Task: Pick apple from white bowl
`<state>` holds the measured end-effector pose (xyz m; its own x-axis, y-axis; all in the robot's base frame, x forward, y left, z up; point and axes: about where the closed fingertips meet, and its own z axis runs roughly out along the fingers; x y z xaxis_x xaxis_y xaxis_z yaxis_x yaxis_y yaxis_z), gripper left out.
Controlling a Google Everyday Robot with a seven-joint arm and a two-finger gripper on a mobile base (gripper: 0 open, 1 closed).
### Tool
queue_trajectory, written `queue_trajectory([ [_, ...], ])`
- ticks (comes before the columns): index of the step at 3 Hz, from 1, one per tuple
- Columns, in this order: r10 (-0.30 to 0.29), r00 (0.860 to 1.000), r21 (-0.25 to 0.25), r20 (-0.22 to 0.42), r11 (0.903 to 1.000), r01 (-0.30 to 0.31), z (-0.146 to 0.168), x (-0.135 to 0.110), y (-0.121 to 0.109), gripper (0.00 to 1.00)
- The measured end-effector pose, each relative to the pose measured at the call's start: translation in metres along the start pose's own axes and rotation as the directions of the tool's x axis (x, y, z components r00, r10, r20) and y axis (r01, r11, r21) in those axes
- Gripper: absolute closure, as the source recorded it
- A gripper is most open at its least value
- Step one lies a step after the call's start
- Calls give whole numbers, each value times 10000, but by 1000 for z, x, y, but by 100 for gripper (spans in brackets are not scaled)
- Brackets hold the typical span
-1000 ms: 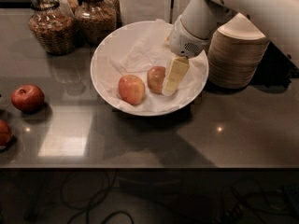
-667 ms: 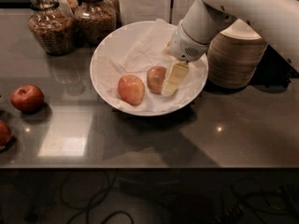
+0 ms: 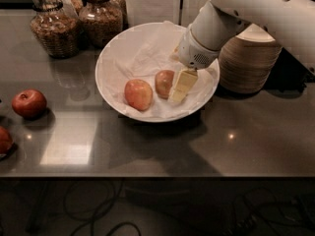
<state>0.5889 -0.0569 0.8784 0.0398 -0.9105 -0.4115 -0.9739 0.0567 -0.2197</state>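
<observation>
The white bowl [image 3: 113,58] stands at the middle back of the dark table, lined with crumpled white paper. Two apples lie in it. The dull golden-brown apple [image 3: 164,82] is the right-hand one; a brighter pink-orange apple [image 3: 138,94] lies to its left. My gripper [image 3: 180,88], cream-coloured at the tip, reaches down into the bowl from the upper right. It sits right against the golden-brown apple's right side. The white arm [image 3: 211,28] hides the bowl's far right rim.
A stack of beige paper bowls [image 3: 248,60] stands right of the white bowl, close to the arm. Two glass jars [image 3: 51,31] [image 3: 101,16] stand at the back left. Two dark red apples [image 3: 29,103] [image 3: 4,140] lie at the left. The table's front edge [image 3: 157,175] runs across below.
The arm's wrist has shifted slightly. The gripper stays at the golden-brown apple's right side, and the apples and bowl have not moved.
</observation>
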Motion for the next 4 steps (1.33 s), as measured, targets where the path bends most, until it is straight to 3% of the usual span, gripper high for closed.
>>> queue_trajectory([
  [3, -39, 9999, -253, 118, 9997, 42, 22, -3, 4, 21],
  [4, 57, 9999, -370, 108, 9993, -53, 31, 0, 10, 39],
])
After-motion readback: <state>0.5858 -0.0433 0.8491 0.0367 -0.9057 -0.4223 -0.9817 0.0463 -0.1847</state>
